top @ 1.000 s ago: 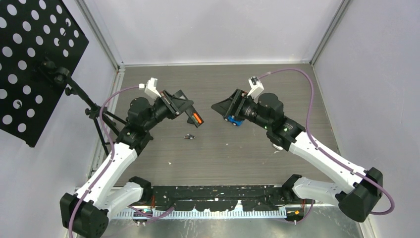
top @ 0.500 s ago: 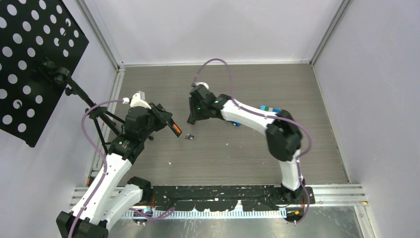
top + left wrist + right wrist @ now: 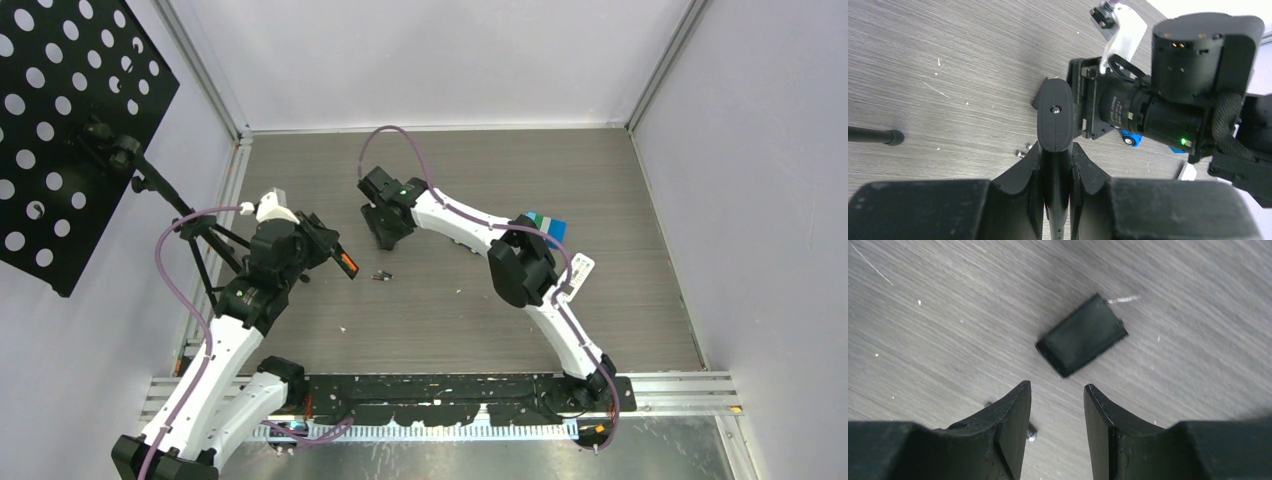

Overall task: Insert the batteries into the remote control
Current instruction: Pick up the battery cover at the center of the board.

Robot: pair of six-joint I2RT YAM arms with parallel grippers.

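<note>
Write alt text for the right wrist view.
The right gripper, open and empty, hovers over a grey wood-grain table. A small flat black rectangular plastic piece lies on the table just beyond it.

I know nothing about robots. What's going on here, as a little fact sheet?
Left gripper: shut on the black remote
Right gripper: open, empty, over a flat black piece lying on the table
Orange-red battery: showing in the remote
Loose batteries: on the table beside the remote, ungripped
</note>
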